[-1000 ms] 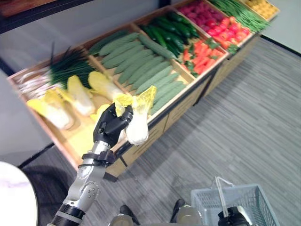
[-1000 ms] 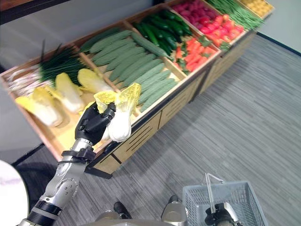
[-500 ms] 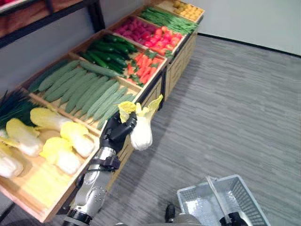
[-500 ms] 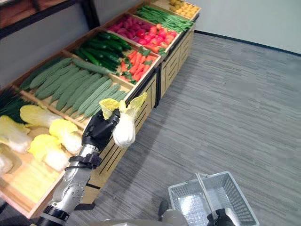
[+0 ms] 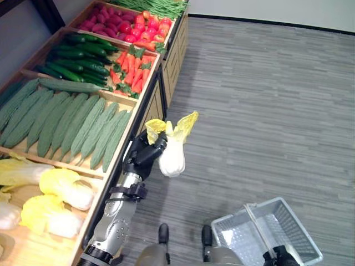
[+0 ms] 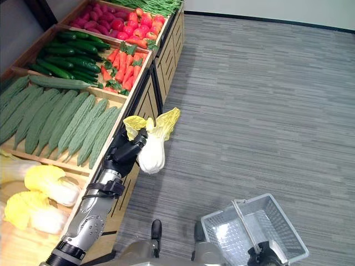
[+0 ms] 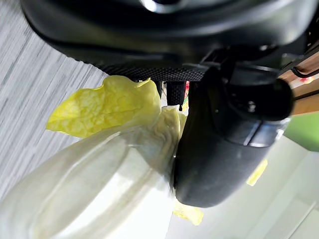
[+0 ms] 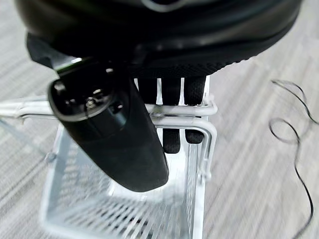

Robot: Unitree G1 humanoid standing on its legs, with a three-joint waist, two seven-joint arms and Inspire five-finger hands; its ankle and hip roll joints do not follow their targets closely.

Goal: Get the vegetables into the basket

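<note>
Head stereo pair looks steeply down, sharing the produce stand point(image 5: 83, 105), floor and basket point(image 6: 252, 233) (slight lateral offset). Wrist cameras sit very close, looking along each hand.

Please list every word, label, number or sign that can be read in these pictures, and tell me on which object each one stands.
There is no readable text.
The wooden display stand, the vegetables in it and the grey basket carry no label, price tag or sign.
The napa cabbage in the left hand is unmarked.
The right hand on the basket handle bears no legible print.
</note>
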